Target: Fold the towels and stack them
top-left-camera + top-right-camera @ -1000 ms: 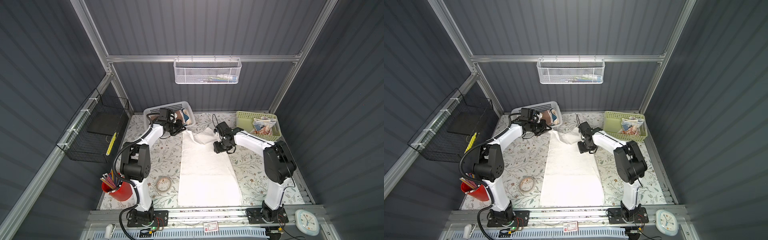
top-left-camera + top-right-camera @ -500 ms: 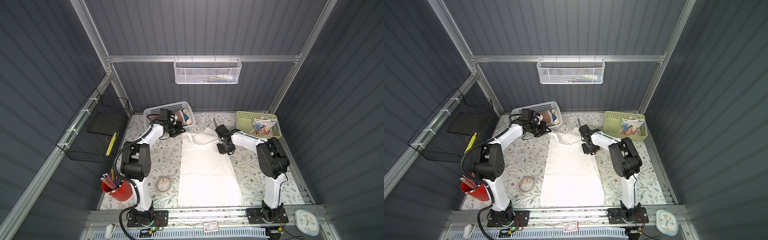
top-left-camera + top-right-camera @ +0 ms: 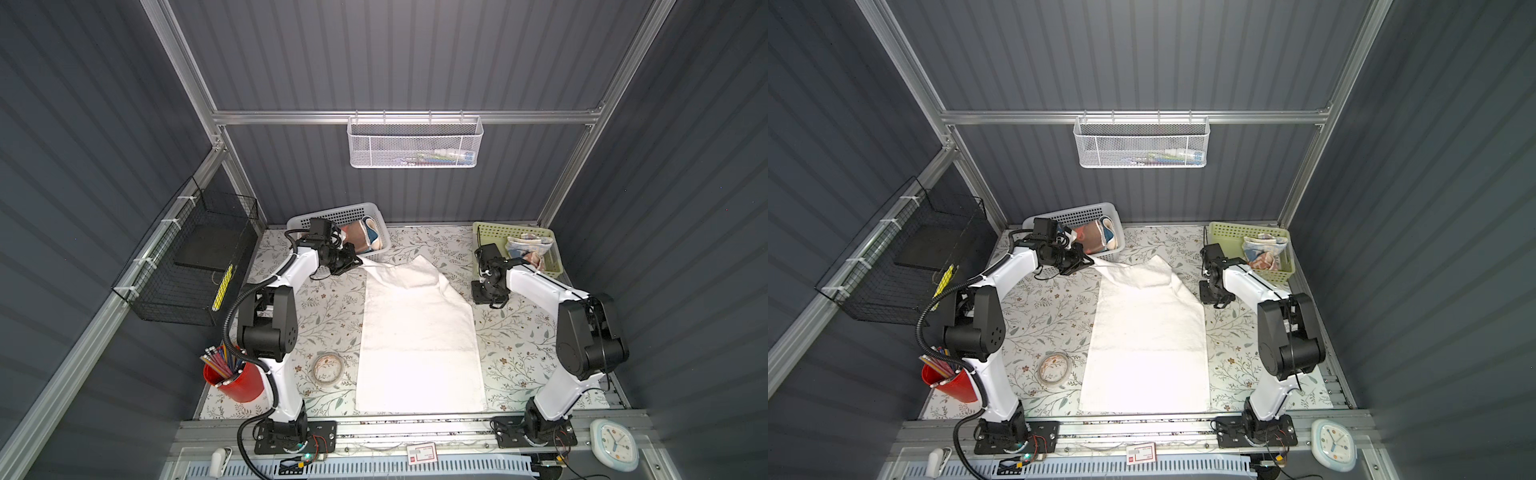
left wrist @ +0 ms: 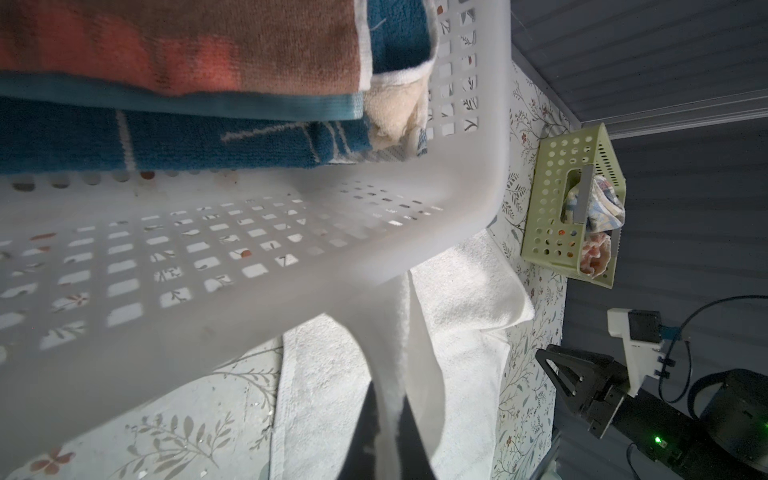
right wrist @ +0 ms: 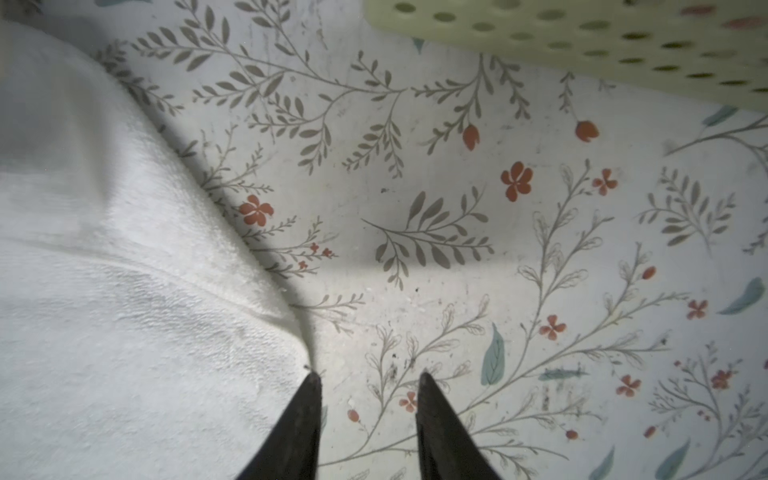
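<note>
Apparently, left pincer (image 4: 388, 415) clenched on white towel (image 3: 415, 332) corner, tips blurred; right pincer (image 5: 369, 378) released, empty.

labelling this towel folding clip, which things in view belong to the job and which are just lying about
Job: plain white terry towel, coral-brown terry towel, blue cream-bordered terry towel, crumpled multicoloured towel.

Lying about: red plastic pencil cup, clear tape roll, round white clock, black wire basket, white mesh wall basket.

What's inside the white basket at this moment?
The white basket holds a folded coral-brown towel stacked with a blue towel with cream edging. Anything beneath them is covered.
</note>
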`<state>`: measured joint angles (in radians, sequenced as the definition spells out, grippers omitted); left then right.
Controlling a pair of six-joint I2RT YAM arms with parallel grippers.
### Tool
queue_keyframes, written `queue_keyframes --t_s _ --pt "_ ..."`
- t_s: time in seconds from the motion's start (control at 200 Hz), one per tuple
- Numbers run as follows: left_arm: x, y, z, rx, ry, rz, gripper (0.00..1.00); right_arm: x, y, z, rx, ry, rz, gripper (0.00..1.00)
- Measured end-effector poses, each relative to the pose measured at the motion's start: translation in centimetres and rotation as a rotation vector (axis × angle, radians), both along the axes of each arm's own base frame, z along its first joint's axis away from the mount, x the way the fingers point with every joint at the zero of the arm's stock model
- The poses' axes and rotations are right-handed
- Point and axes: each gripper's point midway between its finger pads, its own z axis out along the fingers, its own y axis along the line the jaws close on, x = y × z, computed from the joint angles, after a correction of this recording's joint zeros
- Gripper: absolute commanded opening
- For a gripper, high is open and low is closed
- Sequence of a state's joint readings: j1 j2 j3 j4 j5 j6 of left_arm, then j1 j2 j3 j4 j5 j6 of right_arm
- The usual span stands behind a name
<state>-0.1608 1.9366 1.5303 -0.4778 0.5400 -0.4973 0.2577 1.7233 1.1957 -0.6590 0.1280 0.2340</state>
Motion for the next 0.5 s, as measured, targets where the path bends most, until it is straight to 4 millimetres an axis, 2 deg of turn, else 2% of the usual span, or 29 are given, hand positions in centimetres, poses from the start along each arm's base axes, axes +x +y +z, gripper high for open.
queue_keyframes --t_s 0.155,0.245,0.325,0.4,0.5 --pt "-0.3 -0.2 0.3 -0.01 -0.002 -0.008 0.0 -0.2 1.0 1.8 0.046 -0.043 0.017 0.42" --pt "-0.4 -0.3 0.3 -0.013 -0.003 -0.011 0.0 -0.2 2.3 2.5 0.074 -0.066 0.047 0.41" --pt "-0.5 -0.3 0.2 -0.017 0.003 -0.013 0.0 -0.2 4.8 2.4 0.111 -0.07 0.108 0.4" --pt "-0.6 -0.4 0.1 -0.021 0.005 -0.014 0.0 0.0 8.2 1.9 0.156 -0.056 0.179 0.39" --pt "-0.5 -0.5 0.4 -0.029 0.0 -0.018 0.0 1.2 12.9 1.0 0.224 -0.045 0.262 0.39"
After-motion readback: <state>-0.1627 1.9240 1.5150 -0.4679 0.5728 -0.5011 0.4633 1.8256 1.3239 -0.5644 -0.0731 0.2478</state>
